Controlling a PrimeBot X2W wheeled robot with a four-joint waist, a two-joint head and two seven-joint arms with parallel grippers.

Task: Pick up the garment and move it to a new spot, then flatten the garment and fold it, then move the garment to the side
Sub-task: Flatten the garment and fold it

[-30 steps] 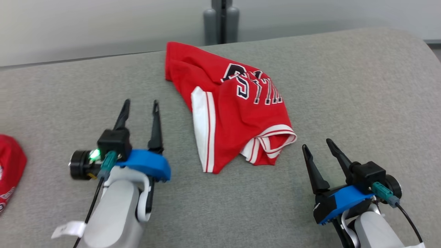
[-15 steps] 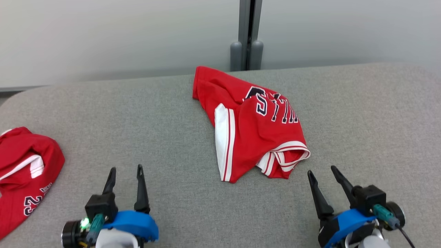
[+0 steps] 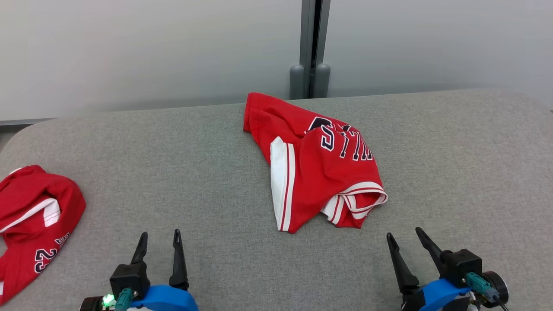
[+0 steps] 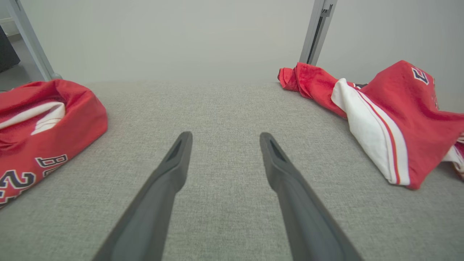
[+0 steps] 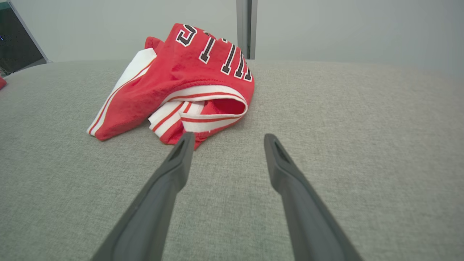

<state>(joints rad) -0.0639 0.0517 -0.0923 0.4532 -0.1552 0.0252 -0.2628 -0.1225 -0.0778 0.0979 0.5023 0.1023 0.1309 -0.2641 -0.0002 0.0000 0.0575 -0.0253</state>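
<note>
The garment (image 3: pixel 319 172) is lying bunched on the worktop (image 3: pixel 173 181), around the middle and reaching to the far edge. A white-striped side and a banded opening are facing the near edge. It is showing neither flattening nor folding: the cloth is doubling over itself and the lettering is creasing. I am not able to tell whether this spot is already its new one. Judging by the heap, the pick-up is either just done or yet to come, and flattening, folding and the move to the side are all remaining.

The left gripper (image 3: pixel 160 233) is hovering by the near edge, left of the garment and well apart from it, its jaws standing wide and holding nothing. The right gripper (image 3: pixel 403 233) is hovering by the near edge too, jaws wide and empty, near the banded opening but not touching it. A second garment (image 3: pixel 34 216), also red, is lying heaped at the left edge.
</note>
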